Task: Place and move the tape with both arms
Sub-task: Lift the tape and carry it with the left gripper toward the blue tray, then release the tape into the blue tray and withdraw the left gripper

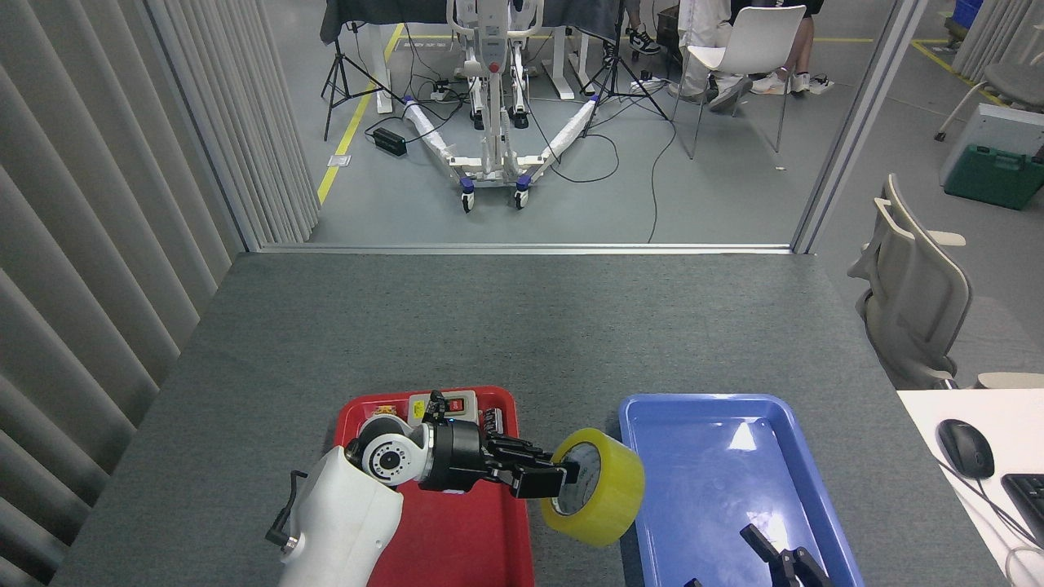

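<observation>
The tape (599, 489), a wide yellow roll with a whitish core, hangs in the air over the gap between the red tray (457, 546) and the blue tray (693, 456). My left gripper (556, 479) reaches in from the left and is shut on the roll's near rim, one finger inside the core. At the bottom edge, over the blue tray, only the black fingertips (754, 540) of my right gripper (775, 558) show, spread apart and holding nothing.
A grey switch box (447, 404) and small parts lie at the back of the red tray. The grey table (522, 326) stretches ahead. A white desk with a mouse (965, 447) and an office chair (913, 293) stand to the right.
</observation>
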